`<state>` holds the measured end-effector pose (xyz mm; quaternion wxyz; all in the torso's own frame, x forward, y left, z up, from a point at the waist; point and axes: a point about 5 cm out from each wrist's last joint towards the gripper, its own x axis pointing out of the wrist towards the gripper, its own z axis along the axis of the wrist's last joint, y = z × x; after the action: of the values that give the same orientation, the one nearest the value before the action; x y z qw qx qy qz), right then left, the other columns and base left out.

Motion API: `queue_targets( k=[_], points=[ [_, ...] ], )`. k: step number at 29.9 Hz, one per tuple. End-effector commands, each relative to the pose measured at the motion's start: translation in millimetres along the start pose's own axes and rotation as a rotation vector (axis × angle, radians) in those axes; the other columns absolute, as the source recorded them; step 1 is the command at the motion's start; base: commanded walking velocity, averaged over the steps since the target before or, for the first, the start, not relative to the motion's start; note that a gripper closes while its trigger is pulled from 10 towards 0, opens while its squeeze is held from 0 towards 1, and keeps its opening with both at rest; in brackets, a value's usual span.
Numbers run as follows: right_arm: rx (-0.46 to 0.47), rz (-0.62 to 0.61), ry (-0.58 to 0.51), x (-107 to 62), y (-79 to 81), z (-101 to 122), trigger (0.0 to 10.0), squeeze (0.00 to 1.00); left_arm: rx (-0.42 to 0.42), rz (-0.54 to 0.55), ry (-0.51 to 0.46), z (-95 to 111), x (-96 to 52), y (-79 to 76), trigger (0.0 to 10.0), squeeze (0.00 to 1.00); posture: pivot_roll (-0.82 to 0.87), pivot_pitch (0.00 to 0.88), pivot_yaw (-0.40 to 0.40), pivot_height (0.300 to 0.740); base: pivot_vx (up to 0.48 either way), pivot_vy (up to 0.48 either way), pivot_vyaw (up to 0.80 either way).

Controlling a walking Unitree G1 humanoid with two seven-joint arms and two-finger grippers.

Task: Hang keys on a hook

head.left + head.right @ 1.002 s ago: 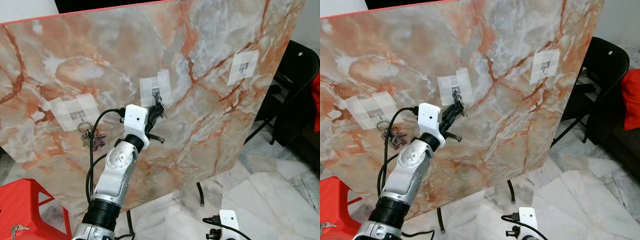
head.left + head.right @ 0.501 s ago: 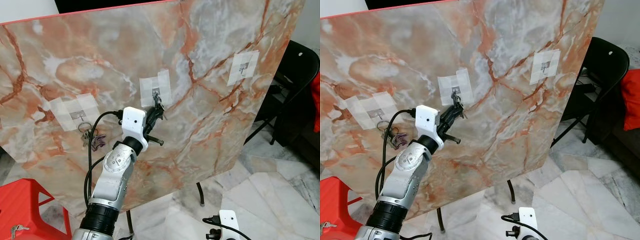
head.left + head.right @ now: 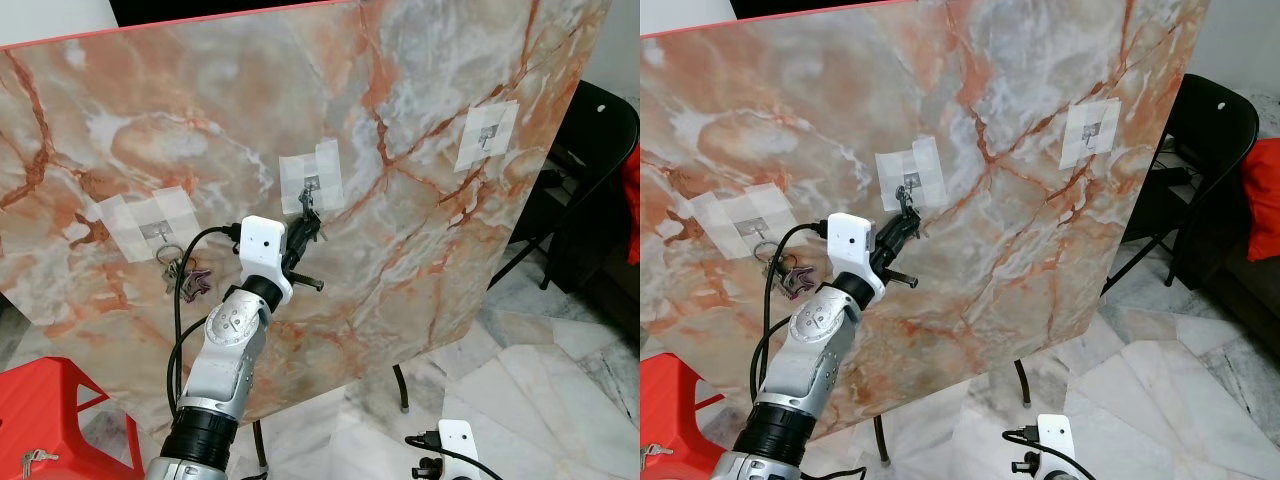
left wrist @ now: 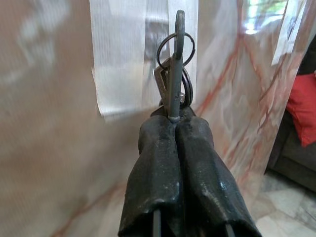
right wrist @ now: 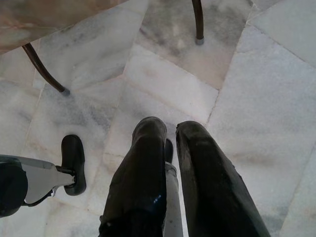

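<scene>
Left arm raised from the lower left, silver forearm angled up and toward the tilted marble board [image 3: 420, 150], white wrist housing just below the middle taped patch. Left hand [image 4: 174, 117] at the board's face, its two black fingers [image 4: 158, 163] pressed together and pinching the keys [image 4: 173, 74] by their lower end. From the wrist camera, a key blade stands straight up out of the fingertips, its ring looped near the top, in front of the tape strips. In the head views the bunch sits right at the middle hook [image 3: 311, 186]; whether the ring is over the hook cannot be told.

Board leans back, orange and white veining, red edge along the top. Three taped patches across it: left hook [image 3: 158, 232] with a second bunch of keys [image 3: 184, 275] hanging from it, the middle one, and the right hook [image 3: 486, 133] bare, far to the right and higher.

Right arm hangs low near the marble floor [image 5: 256, 98]; right hand [image 5: 170, 143] points down, fingers slightly apart, gripping nothing.

Red stool [image 3: 50, 410] at lower left, a black chair [image 3: 590, 150] behind the board at right.
</scene>
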<state>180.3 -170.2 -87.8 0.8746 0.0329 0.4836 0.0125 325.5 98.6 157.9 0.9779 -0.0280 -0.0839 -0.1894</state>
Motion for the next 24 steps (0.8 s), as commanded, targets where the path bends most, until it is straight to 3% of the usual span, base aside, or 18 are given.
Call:
queue_targets(
  k=[1, 24],
  points=[
    [0.000, 0.001, 0.000, 0.3, 0.5, 1.1, 10.0, 0.00, -0.001, -0.004, -0.007, 3.4, 2.8, -0.4, 10.0, 0.00, -0.01, 0.000, -0.006, 0.740, 0.000, 0.000, 0.00],
    [-0.001, 0.002, 0.000, 0.3, 0.6, 1.2, 10.0, 0.00, -0.019, -0.060, -0.045, 12.6, 5.2, -7.2, 10.0, 0.00, 0.00, 0.000, -0.006, 0.740, 0.000, 0.000, 0.00]
  ],
)
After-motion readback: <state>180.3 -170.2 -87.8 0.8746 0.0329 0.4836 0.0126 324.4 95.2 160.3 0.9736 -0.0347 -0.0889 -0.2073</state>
